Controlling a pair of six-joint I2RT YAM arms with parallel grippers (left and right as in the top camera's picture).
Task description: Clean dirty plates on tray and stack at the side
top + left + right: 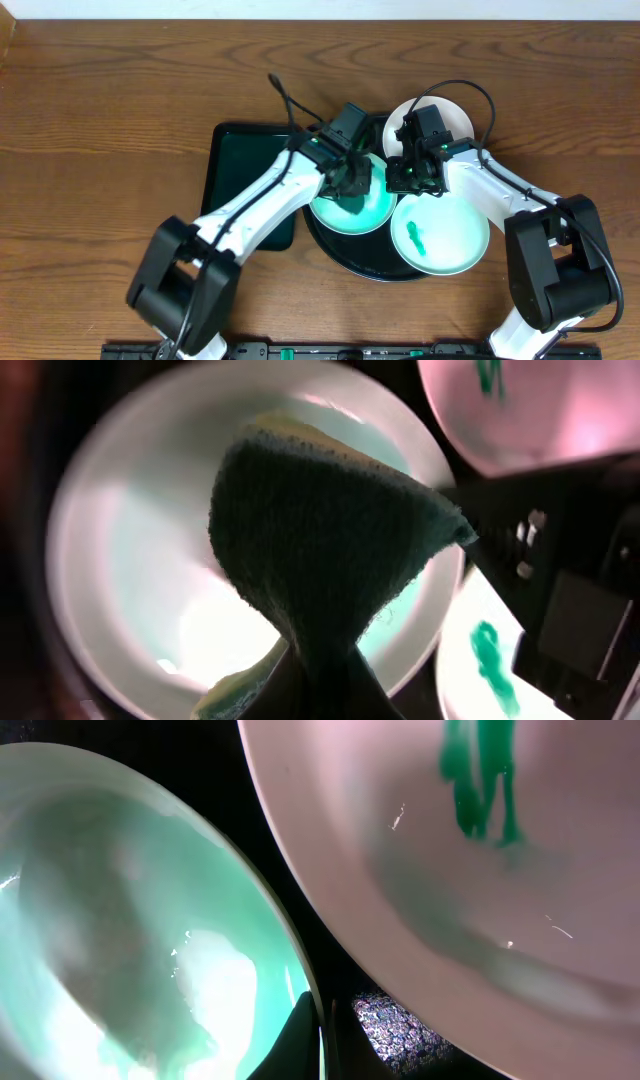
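The black round tray (345, 258) holds three plates. The left mint plate (372, 212) is wet and smeared pale green. My left gripper (352, 182) is shut on a dark green sponge (320, 530) and holds it on or just over this plate (120, 560). My right gripper (408, 180) is shut on the plate's right rim (300, 970), with its fingertips (322, 1035) on either side. The front plate (445, 235) has a green smear. The back plate (455, 115) is partly hidden by my right arm. Two smeared plates show in the right wrist view.
A dark green rectangular tray (235, 165) lies left of the black tray, partly under my left arm. Bare wooden table (100, 120) surrounds both. My two wrists are close together over the black tray.
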